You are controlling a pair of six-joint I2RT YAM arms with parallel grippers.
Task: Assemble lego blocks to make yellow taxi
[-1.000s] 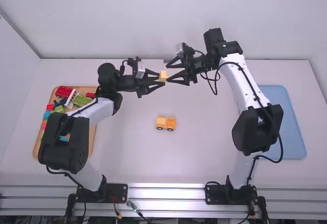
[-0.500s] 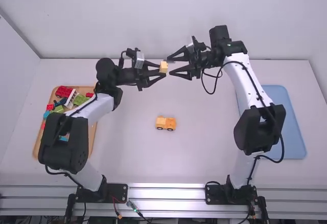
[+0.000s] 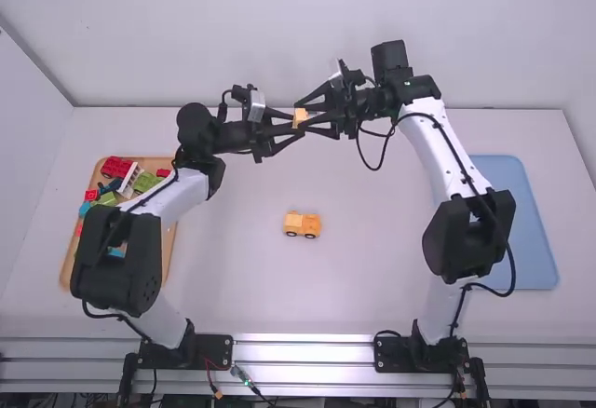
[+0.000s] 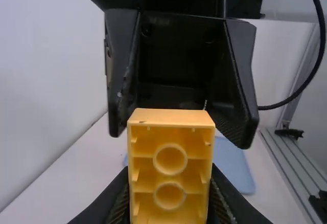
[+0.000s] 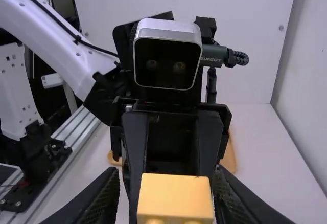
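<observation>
In the high view my left gripper (image 3: 295, 127) is shut on a small yellow block (image 3: 299, 117), held well beyond the assembled yellow taxi piece (image 3: 302, 224) on the table. My right gripper (image 3: 303, 116) faces it, open, its fingertips around the block. In the left wrist view, my left gripper (image 4: 170, 180) grips the yellow block (image 4: 170, 162), whose hollow studded face shows. The right wrist view has the block (image 5: 175, 197) between the open fingers of my right gripper (image 5: 166, 175), with a gap on one side.
A wooden tray (image 3: 169, 257) with several coloured blocks and vehicle parts lies at the left, partly under the left arm. At the right, a blue tray (image 3: 535, 231) lies beside the right arm.
My right gripper first drew back to the right, then moved left, so its fingertips now flank the block. The left gripper rose slightly in the picture with the block. The taxi piece stayed still.
</observation>
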